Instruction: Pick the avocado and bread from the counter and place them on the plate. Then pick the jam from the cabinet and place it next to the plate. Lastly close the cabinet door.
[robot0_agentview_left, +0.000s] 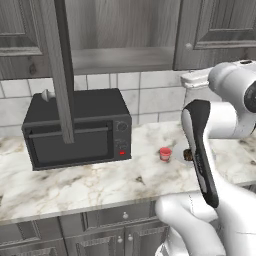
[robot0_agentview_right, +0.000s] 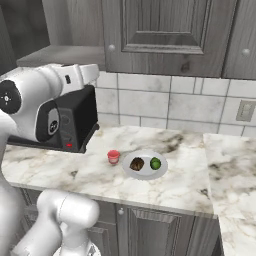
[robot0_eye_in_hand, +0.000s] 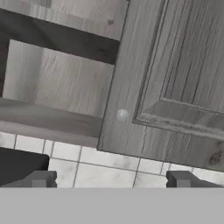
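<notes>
Marble bench (robot0_agentview_left: 75, 187) with beige veining runs across the left base view, grey drawer fronts under it. Black microwave (robot0_agentview_left: 77, 129) sits at about 9 o'clock, tiled wall behind. The jam (robot0_agentview_left: 165, 153), little pink-red jar with a white band, stands on the bench at roughly 3 o'clock from the microwave, well apart from it. Just to its right a bit of the plate (robot0_agentview_left: 181, 156) peeks out with the bread (robot0_agentview_left: 188, 155) on it, mostly hidden behind the arm. Up top the cabinet (robot0_agentview_left: 120, 55) is open, grey shelf showing, and the cabinet door (robot0_agentview_left: 59, 65) swings out edge-on toward the camera in front of the microwave.

Right base view is cleaner: white plate (robot0_agentview_right: 145, 172) near the middle of the bench, bread (robot0_agentview_right: 137, 164) on its left half, avocado (robot0_agentview_right: 155, 163) on its right half, close together. Jam (robot0_agentview_right: 113, 157) stands just beside the plate at 9 o'clock, can't tell if it's touching the rim. Microwave (robot0_agentview_right: 75, 122) is further left, partly behind the arm.

Hand view looks up at the cabinet: open shelf space on the left, a closed neighbouring door (robot0_eye_in_hand: 175, 83) with a round knob (robot0_eye_in_hand: 122, 114) on the right, tiles below. The fingers (robot0_eye_in_hand: 113, 179) are spread wide apart at the bottom with nothing between them.
</notes>
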